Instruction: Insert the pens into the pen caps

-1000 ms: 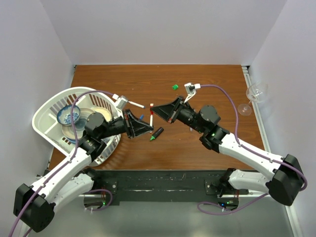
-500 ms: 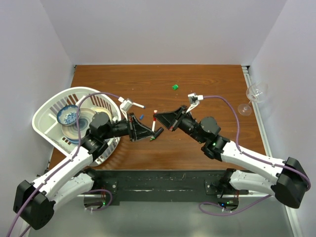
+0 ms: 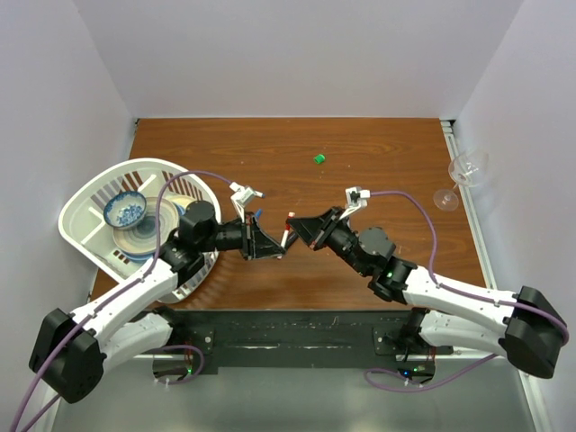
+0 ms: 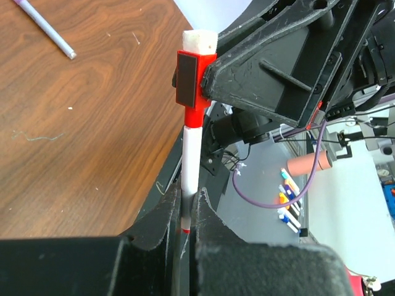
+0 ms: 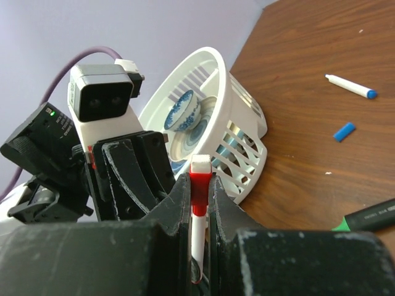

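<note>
Held pen: thin white pen [image 4: 190, 157], centre of the left wrist view, raised off the table [image 4: 74, 123], with the red cap [image 4: 192, 92] on its upper end.
Left end effector [image 4: 185, 213]: clamped on the pen's lower barrel.
Right end effector [image 5: 200, 188]: clamped on the red cap.
Handling: probably light, stiff, smooth plastic that tilts easily; hold mid-barrel and push along the axis.
Loose pieces: green cap [image 3: 319, 158] upper centre of the top view; blue cap [image 5: 344, 131] and second white pen [image 5: 350, 86] upper right of the right wrist view; black marker [image 5: 370, 217] lower right.
Writing: none legible.
</note>
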